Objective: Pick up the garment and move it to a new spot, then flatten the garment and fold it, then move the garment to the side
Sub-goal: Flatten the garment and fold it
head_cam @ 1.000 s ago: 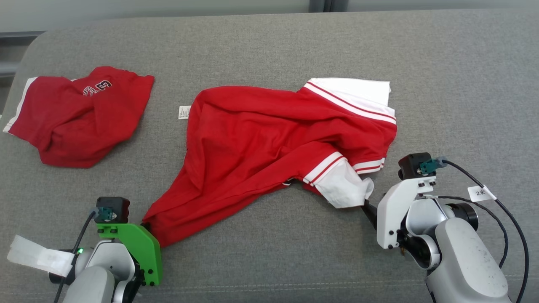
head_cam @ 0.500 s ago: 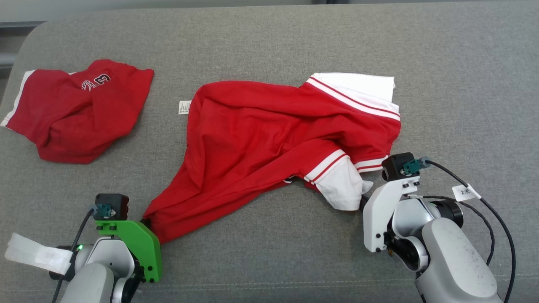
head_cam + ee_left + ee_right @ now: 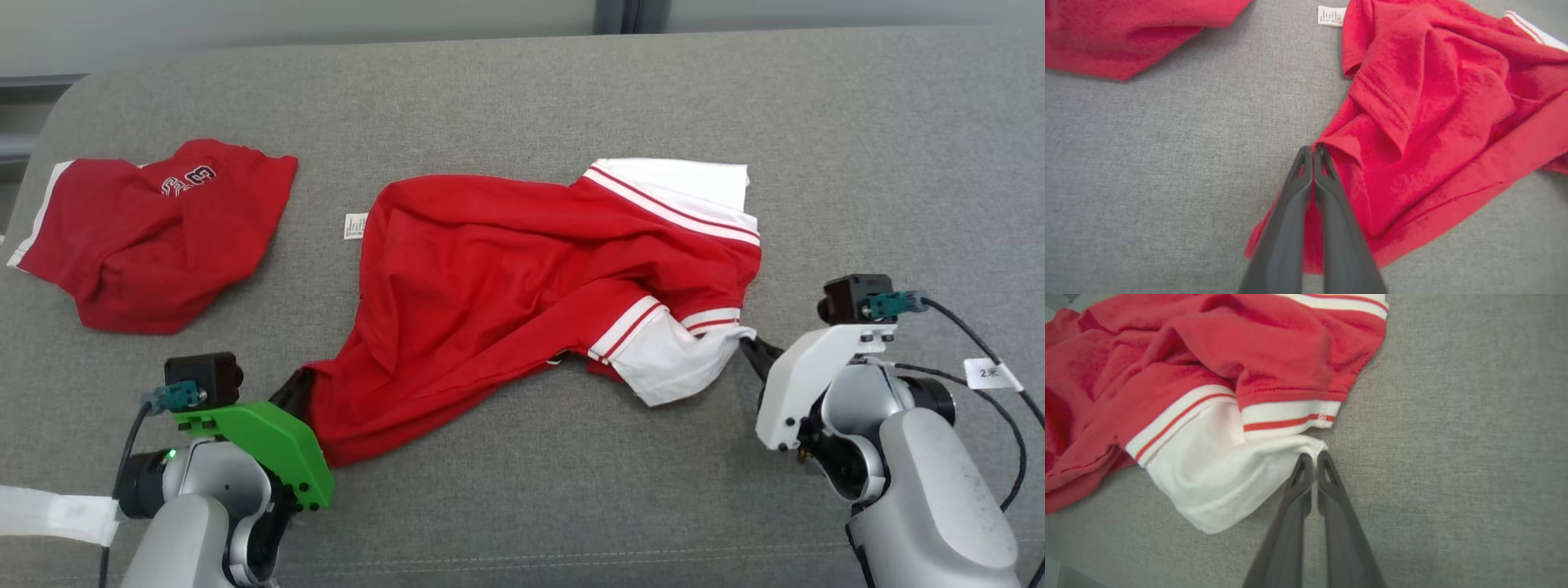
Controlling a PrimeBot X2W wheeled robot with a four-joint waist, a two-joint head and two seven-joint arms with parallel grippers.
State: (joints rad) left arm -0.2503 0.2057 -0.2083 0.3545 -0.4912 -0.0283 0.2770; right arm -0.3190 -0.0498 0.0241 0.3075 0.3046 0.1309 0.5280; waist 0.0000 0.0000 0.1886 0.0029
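Garment (image 3: 522, 278): we see it crumpled at the middle of the grey fabric-covered counter (image 3: 857, 122), red with white striped trim, lying between our two arms.
Left gripper (image 3: 295, 390): its fingers are pressed together on the garment's red lower corner; in the left wrist view the cloth bunches around the tips.
Right gripper (image 3: 747, 347): the fingers are pinched narrow on the tip of the white sleeve (image 3: 673, 367), which draws to a point at them.
Key relation: the cloth lies ahead of and between both sets of fingers, so each arm holds one end and it sags slack in the middle.
Long axis: it runs from the near left corner up toward the far right collar band.
Nearer arm: neither, we judge; each is already at its own end.
Open room: bare counter lies in front of the garment, to its right and behind it.
Edges: a second red garment (image 3: 155, 233) lies well apart at the far left, near the counter's rounded corner, so we would keep away from that side.
Step, as we judge it: both grips are set, ready to lift and carry.
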